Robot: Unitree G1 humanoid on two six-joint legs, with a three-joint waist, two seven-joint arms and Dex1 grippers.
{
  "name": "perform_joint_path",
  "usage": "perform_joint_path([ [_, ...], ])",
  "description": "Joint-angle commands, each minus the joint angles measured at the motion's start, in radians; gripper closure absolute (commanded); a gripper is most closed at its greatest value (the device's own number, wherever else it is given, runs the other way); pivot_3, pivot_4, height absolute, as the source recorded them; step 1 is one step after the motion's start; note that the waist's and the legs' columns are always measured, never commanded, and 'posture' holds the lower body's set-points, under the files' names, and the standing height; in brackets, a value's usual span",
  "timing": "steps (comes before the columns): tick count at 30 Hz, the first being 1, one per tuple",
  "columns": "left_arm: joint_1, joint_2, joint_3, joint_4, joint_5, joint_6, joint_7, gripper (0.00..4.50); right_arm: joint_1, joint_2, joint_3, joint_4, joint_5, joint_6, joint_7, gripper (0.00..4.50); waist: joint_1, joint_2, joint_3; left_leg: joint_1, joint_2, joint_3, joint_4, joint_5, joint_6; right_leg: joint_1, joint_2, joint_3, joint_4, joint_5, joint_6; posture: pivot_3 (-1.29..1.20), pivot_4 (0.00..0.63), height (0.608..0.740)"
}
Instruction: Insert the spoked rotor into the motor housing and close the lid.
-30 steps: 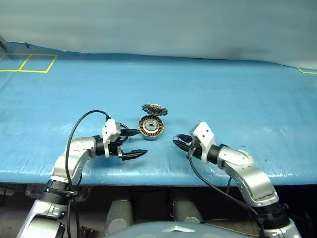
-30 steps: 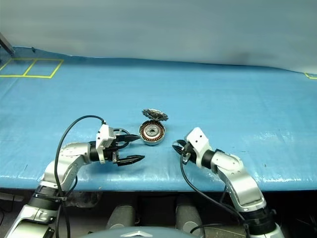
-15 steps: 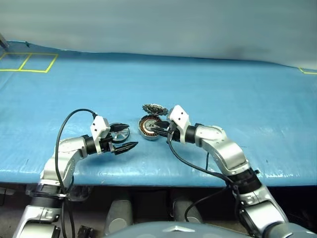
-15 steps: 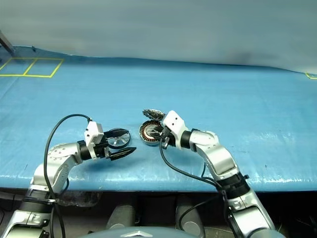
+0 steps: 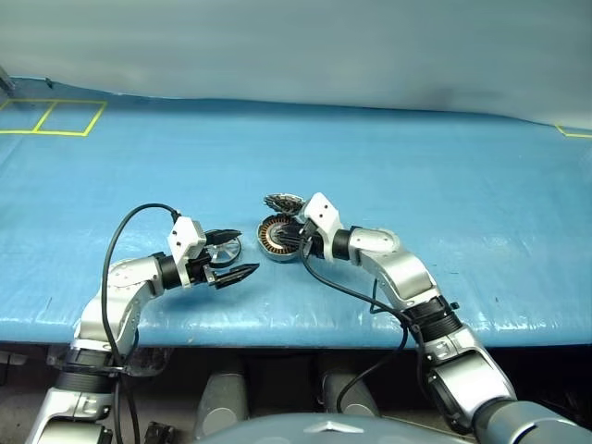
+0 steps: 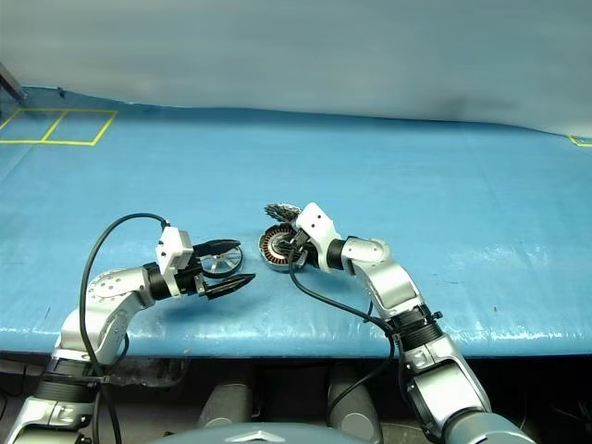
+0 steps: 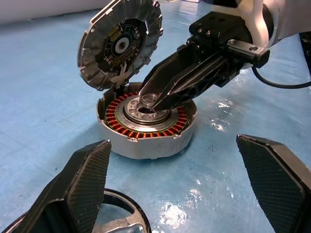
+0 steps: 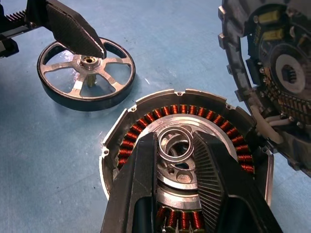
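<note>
The motor housing (image 5: 275, 242) sits open on the blue table, its copper windings (image 8: 194, 114) showing. Its lid (image 7: 119, 46) stands tilted up behind it, slotted face towards me. My right gripper (image 8: 176, 145) is over the housing's centre, shut on a small loose metal ring (image 8: 175, 144). The spoked rotor (image 8: 86, 75) lies flat on the table just left of the housing. My left gripper (image 5: 245, 252) is open, one finger over the rotor (image 5: 225, 248) and the other off to its near side, not closed on it.
A blue sheet (image 5: 416, 166) covers the table, whose front edge (image 5: 305, 319) runs just below both arms. Yellow tape squares (image 5: 55, 116) mark the far left corner. Black cables loop from both wrists.
My right arm has swung from the table's front right up to the housing, bringing the ring over its centre. The left gripper has turned slightly, and the rotor now shows beside it.
</note>
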Motion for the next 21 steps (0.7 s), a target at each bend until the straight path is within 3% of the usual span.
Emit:
perform_joint_path([
  [1,0.0,0.007,0.018,-0.041,-0.015,-0.012,0.004,0.0,-0.015,0.004,-0.014,-0.015,-0.005,-0.019,-0.001,3.67,0.0,0.0,0.0,0.0,0.0,0.0,0.0,0.0,0.0,0.0,0.0,0.0,0.0,0.0,0.0,0.0,0.15,0.74],
  [21,0.013,0.012,0.016,-0.056,-0.016,-0.007,0.014,0.0,-0.05,0.034,-0.027,0.05,-0.024,-0.035,-0.013,3.67,-0.001,0.0,0.0,0.0,0.0,0.0,0.0,0.0,0.0,0.0,0.0,0.0,0.0,0.0,0.0,0.0,0.15,0.74],
])
